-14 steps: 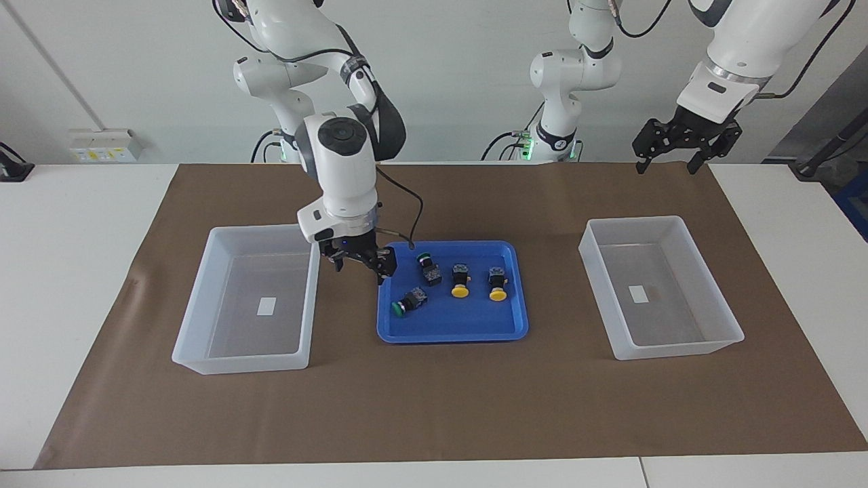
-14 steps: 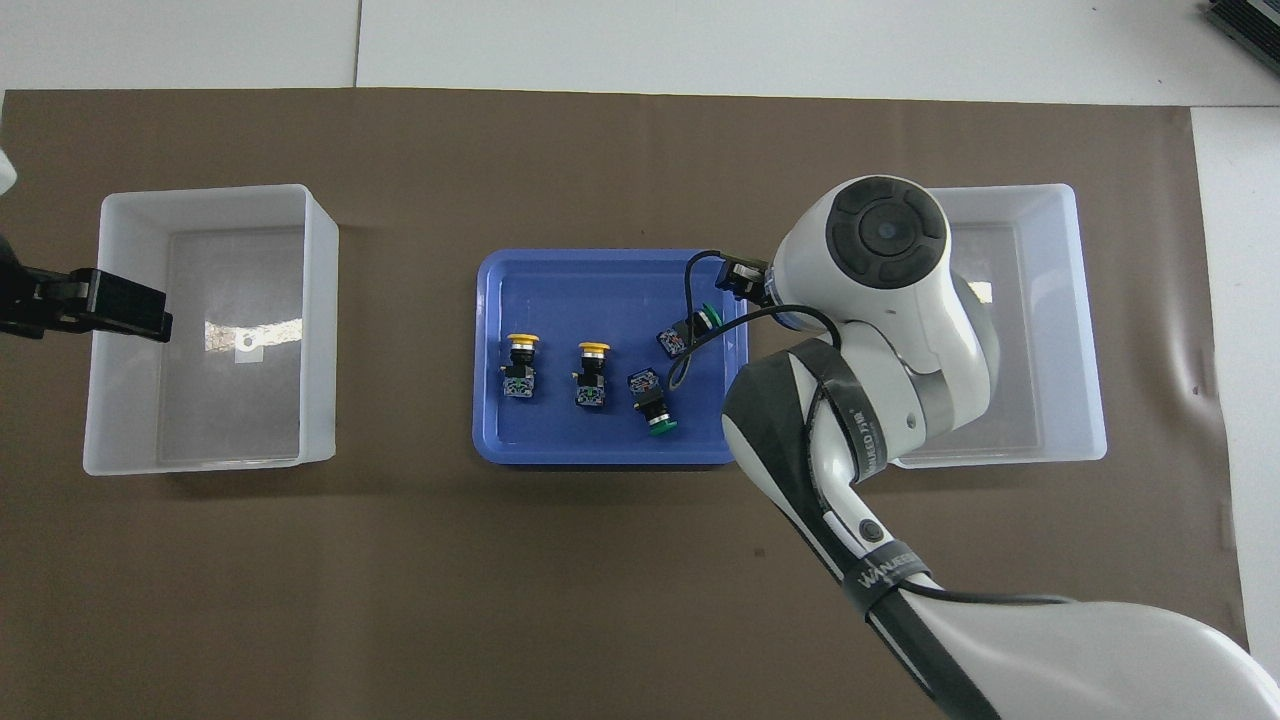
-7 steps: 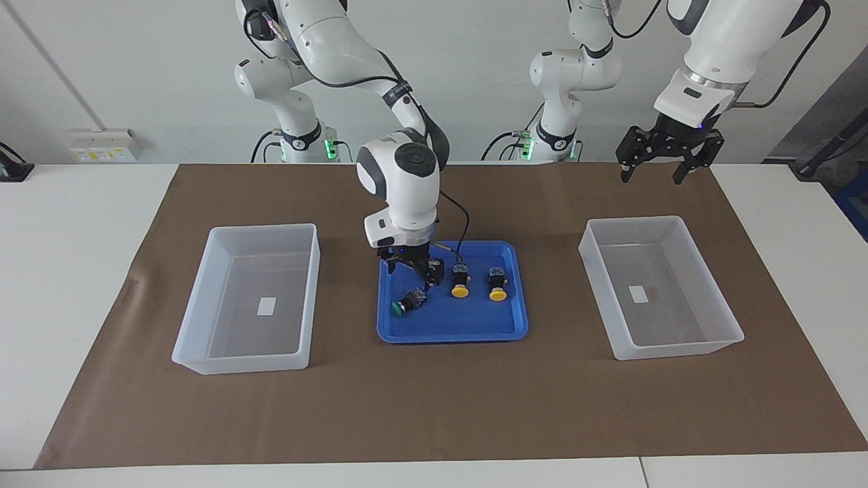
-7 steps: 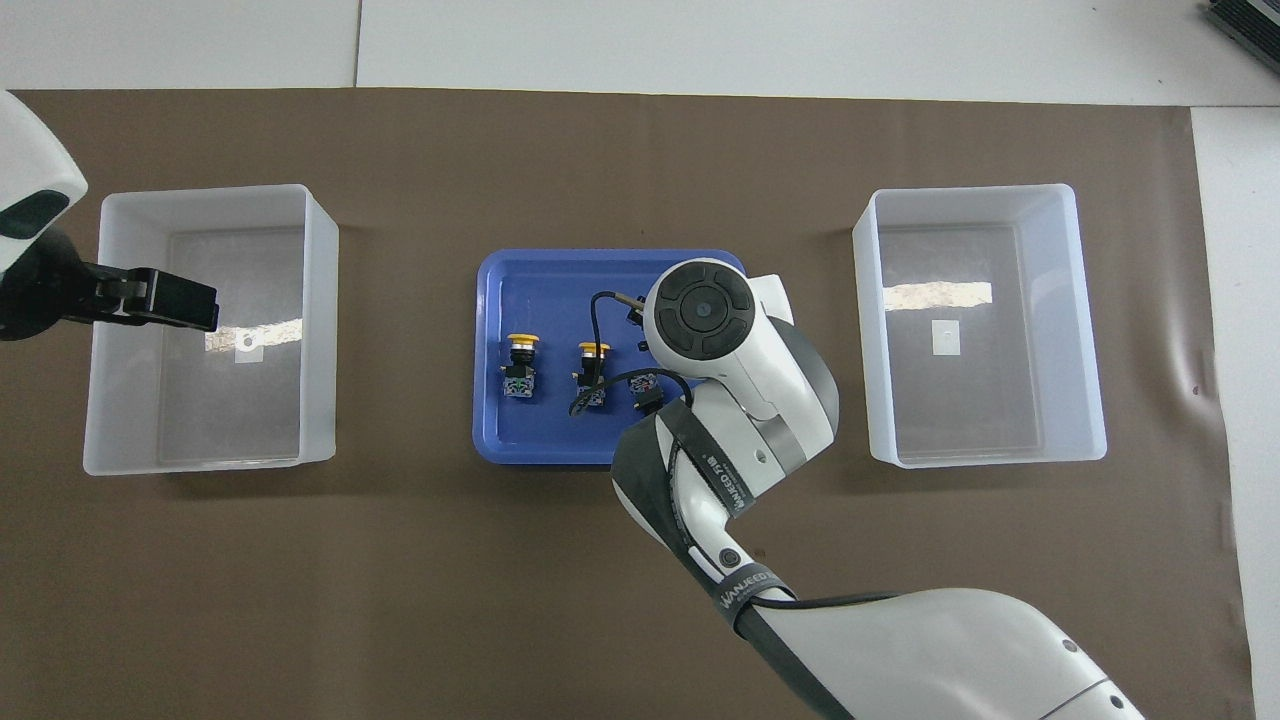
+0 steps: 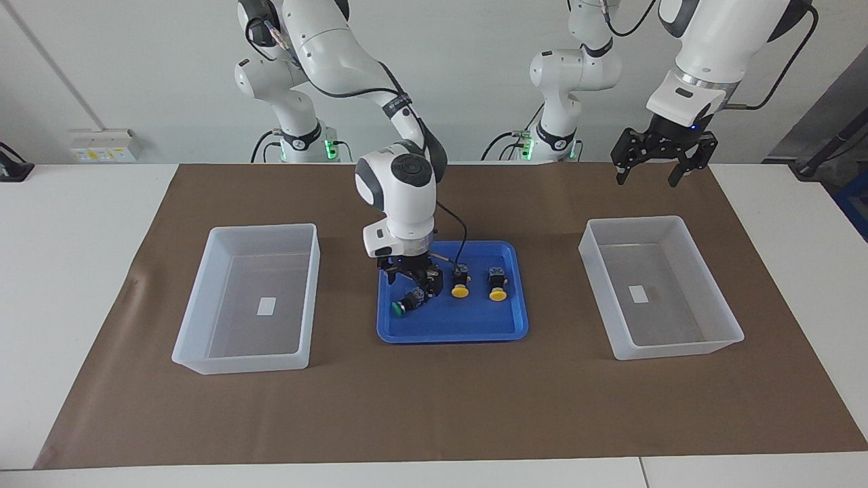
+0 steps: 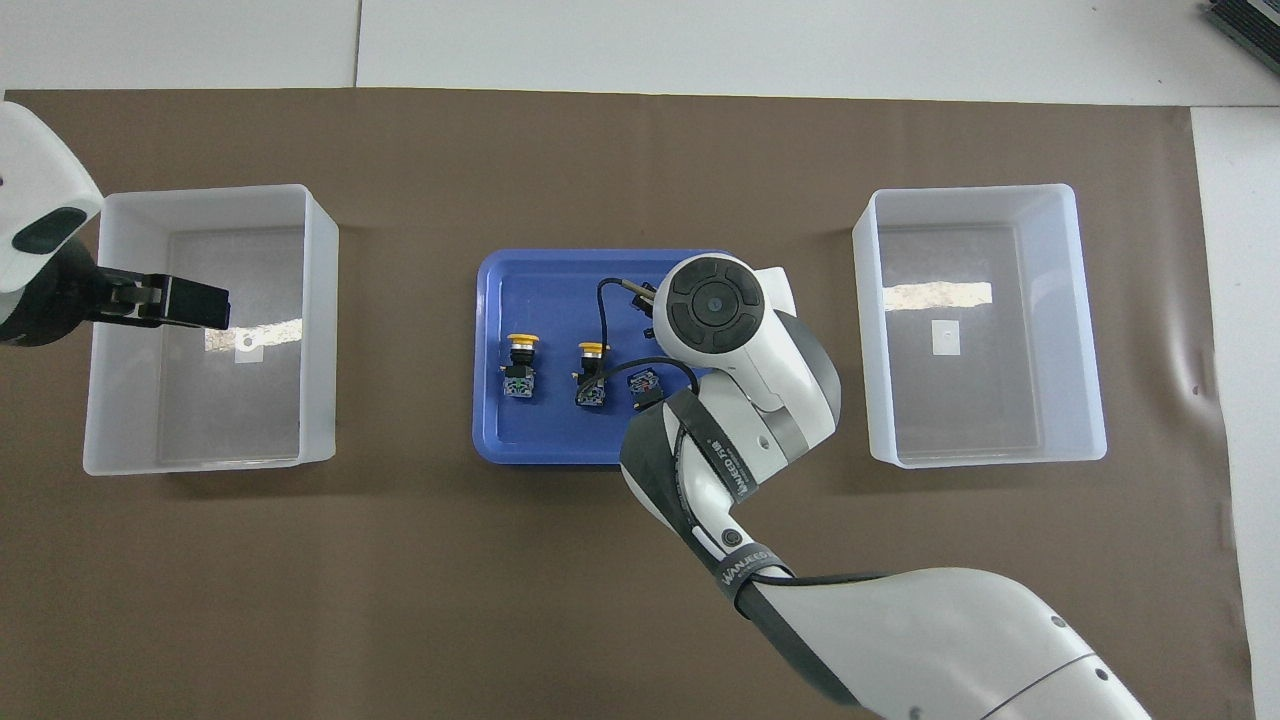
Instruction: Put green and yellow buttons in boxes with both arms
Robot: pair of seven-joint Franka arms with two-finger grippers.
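On the blue tray (image 5: 454,322) (image 6: 560,290) lie two yellow buttons (image 5: 460,281) (image 5: 498,285) (image 6: 521,365) (image 6: 592,375) and a green button (image 5: 409,301) on its side. My right gripper (image 5: 412,279) stands open, low over the tray. It covers most of a second green button, of which only the black body (image 6: 645,385) shows. In the overhead view the right arm's wrist hides the gripper and the first green button. High in the air, my left gripper (image 5: 645,179) (image 6: 190,303) is open and empty over the box (image 5: 634,220) (image 6: 215,190) at the left arm's end.
A second translucent box (image 5: 264,229) (image 6: 965,190) stands at the right arm's end of the brown mat (image 5: 434,407). Each box shows only a small white label on its floor. The tray lies between the two boxes.
My right gripper has swung from the tray's edge beside its box to over the tray and come down over a green button. The left gripper has drifted a little toward the table's middle.
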